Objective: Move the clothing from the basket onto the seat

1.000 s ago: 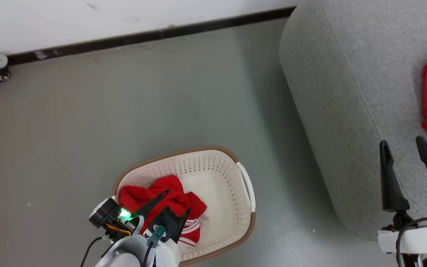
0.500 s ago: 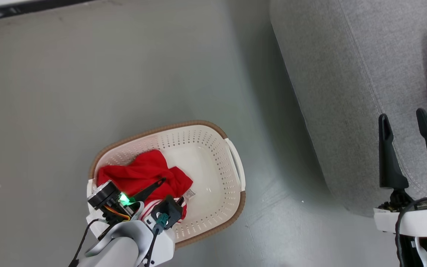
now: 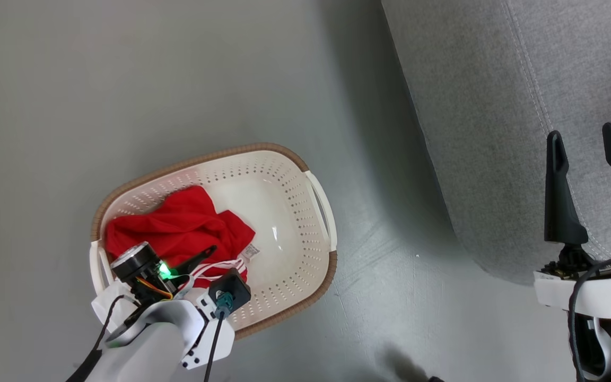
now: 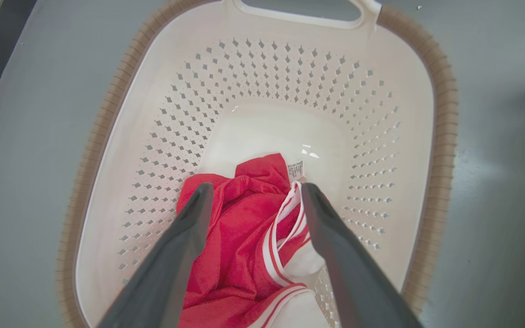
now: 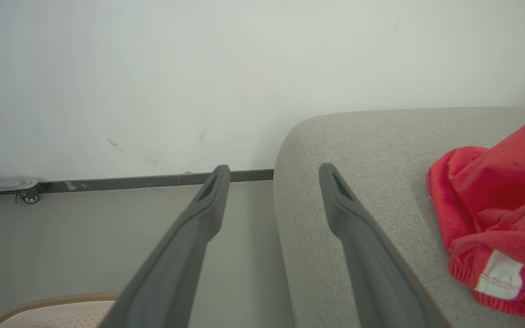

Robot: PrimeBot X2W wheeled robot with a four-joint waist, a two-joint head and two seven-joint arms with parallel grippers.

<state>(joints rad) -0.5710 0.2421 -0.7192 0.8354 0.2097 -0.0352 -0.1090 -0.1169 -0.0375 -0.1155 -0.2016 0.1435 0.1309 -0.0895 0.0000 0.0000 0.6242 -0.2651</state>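
- The head camera has tipped down since a second ago, so the whole picture has slid. The basket (image 3: 297,223) does not seem to have moved on the floor (image 3: 125,79).
- In that time the left gripper (image 4: 257,189) has gone lower into the basket, closer to the clothing (image 3: 173,228).
- The left gripper is wide open and holds nothing. One finger is on each side of a bunch of red cloth with thin white stripes. I cannot tell if the tips touch the cloth yet.
- The right gripper (image 3: 582,132) is wide open too, with nothing in it. It hangs over the seat (image 3: 496,106), near the rounded edge that faces the basket.
- In the basket, the clothing lies in one heap at the end by the left arm. The other end is bare white bottom.
- On the seat, a red piece (image 5: 504,200) with a white cuff lies on top, well back from that rounded edge.
- So I think part of the job is done: one piece is on the seat.
- What is left is the heap in the basket. It is not yet grabbed, lifted or carried over.
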